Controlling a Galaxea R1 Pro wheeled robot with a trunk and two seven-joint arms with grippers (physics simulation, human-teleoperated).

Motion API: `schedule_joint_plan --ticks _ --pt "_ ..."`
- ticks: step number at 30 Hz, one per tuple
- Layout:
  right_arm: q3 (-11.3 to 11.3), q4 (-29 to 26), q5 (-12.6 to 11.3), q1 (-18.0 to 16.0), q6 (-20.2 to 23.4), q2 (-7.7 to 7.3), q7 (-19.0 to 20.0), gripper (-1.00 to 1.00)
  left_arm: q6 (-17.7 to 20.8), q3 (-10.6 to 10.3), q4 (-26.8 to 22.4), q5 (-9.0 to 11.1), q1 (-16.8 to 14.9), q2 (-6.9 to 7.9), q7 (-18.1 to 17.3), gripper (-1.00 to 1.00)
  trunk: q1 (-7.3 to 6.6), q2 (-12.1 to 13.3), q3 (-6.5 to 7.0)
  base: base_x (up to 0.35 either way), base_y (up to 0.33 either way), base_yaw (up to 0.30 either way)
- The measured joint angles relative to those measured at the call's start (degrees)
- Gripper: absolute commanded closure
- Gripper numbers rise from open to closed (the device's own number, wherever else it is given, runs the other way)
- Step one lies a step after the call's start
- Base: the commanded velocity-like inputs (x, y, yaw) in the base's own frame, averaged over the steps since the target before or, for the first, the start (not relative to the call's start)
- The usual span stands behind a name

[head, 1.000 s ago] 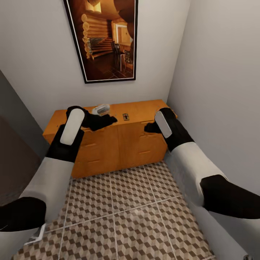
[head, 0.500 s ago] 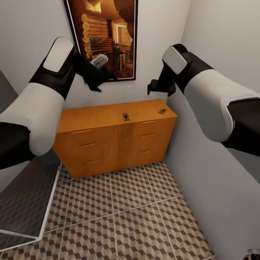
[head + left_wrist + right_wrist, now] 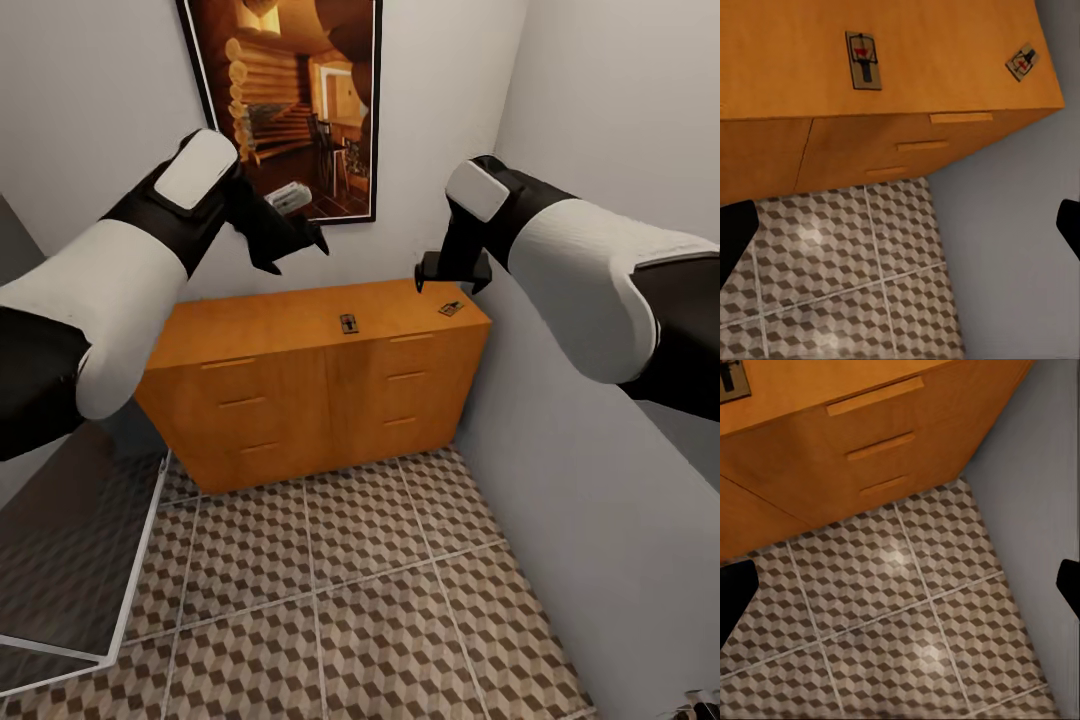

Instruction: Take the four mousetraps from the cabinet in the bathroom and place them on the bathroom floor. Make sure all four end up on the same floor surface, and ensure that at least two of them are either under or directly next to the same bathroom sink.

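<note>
Two small flat wooden mousetraps on the low orange-brown wooden cabinet [image 3: 300,330] top: one [image 3: 348,323] mid, one [image 3: 451,308] nr the right corner. Left claw [image 3: 298,232] and right claw [image 3: 452,270] raised above it, both w/ fingers apart, empty. Cube-patterned tile floor [image 3: 350,590] below.

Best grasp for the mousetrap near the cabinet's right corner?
Come straight down with the right gripper, probably closing across the short width of the mousetrap. It lies flat on the cabinet top, turned askew, so rotate the wrist to match.
</note>
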Motion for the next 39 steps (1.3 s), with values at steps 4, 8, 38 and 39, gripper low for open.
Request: schedule_joint_plan --ticks 4,8,38,39 --pt "-0.01 1.96 -0.02 0.0 -0.26 -0.01 -1.56 -1.0 0.02 -5.3 2.11 -0.15 -0.04 -0.4 -3.2 -1.0 0.0 0.0 0.0 0.0 0.0 0.0" --pt "-0.07 2.78 -0.24 0.01 -1.31 -0.01 -3.52 -1.0 -0.04 -8.54 3.81 -0.17 -0.06 -0.61 -5.06 -1.0 0.0 0.0 0.01 0.0 0.0 0.0" --pt "-0.63 3.69 -39.29 0.11 -28.82 -0.01 -27.83 -1.0 -0.27 -11.01 4.87 0.06 -0.07 -0.77 -6.35 -1.0 0.0 0.0 0.01 0.0 0.0 0.0" --pt "-0.63 3.69 -39.61 0.12 -28.97 -0.01 -28.08 -1.0 -0.28 -11.02 4.84 0.07 -0.07 -0.78 -6.34 -1.0 0.0 0.0 0.01 0.0 0.0 0.0"
